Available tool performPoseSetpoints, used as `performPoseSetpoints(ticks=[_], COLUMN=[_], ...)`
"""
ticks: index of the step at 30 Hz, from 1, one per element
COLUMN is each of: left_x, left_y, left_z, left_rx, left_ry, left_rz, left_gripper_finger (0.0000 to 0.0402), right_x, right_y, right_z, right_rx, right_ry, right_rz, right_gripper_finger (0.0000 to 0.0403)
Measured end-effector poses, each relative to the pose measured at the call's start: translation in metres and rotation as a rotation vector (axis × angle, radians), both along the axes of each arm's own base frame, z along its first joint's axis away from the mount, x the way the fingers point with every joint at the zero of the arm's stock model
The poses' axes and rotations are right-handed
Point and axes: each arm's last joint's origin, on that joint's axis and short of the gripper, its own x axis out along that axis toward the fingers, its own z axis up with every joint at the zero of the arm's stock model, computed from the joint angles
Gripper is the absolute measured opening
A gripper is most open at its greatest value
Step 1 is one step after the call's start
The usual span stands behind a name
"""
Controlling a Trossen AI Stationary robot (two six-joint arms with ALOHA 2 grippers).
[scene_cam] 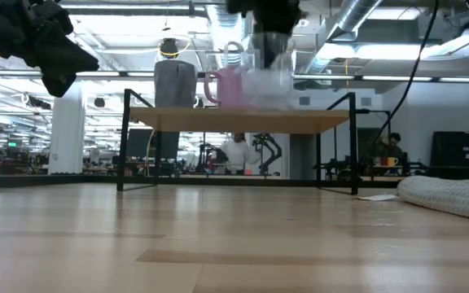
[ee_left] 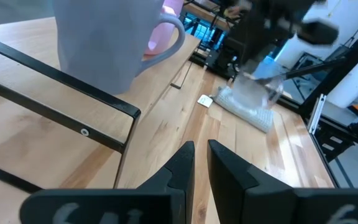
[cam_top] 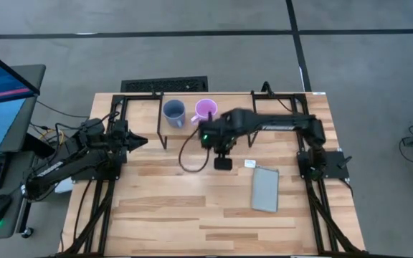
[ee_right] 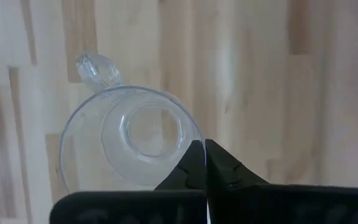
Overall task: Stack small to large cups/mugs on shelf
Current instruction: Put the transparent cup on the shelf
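Left gripper [cam_top: 140, 140] idle beside shelf [scene_cam: 243, 122], fingers nearly together, holding nothing. On shelf: two mugs, blue-grey mug [cam_top: 173, 112] then pink mug [cam_top: 205, 110]. One clear glass cup [ee_right: 132, 137] pinched by its rim in right gripper [cam_top: 208, 136], held over the table in front of the shelf; no legible writing.

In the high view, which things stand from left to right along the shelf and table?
Left gripper → blue-grey mug → pink mug → right gripper, holding the clear glass cup → grey pad.

Two mugs [cam_top: 190, 111] on shelf [scene_cam: 243, 121]
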Motion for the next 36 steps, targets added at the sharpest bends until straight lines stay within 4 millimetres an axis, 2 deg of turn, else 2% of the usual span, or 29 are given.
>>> performPoseSetpoints(ticks=[9,14,18,22,26,31,36], left_x=[0.000,0.000,0.000,0.000,0.000,0.000,0.000], left_y=[0.000,0.000,0.000,0.001,0.001,0.001,0.001], left_z=[0.000,0.000,0.000,0.000,0.000,0.000,0.000], left_rx=[0.000,0.001,0.001,0.004,0.005,0.005,0.005], left_ry=[0.000,0.000,0.000,0.002,0.003,0.003,0.004], left_rz=[-0.001,0.003,0.003,0.020,0.026,0.028,0.029], left_gripper_finger=[0.0033,0.0033,0.0033,0.0033,0.0033,0.0033,0.0033], right_x=[-0.051,-0.077,-0.092,-0.096,-0.091,-0.089,-0.089], right_y=[-0.042,-0.062,-0.084,-0.106,-0.126,-0.145,-0.154], right_z=[0.067,0.088,0.087,0.085,0.073,0.064,0.059], right_rx=[-0.103,-0.163,-0.186,-0.202,-0.154,-0.116,-0.095], right_ry=[-0.168,-0.198,-0.112,-0.097,-0.065,-0.050,-0.035], right_rz=[-0.144,-0.195,-0.252,-0.265,-0.278,-0.272,-0.269], right_gripper_finger=[0.0003,0.0006,0.0004,0.0004,0.0004,0.0004,0.0004])
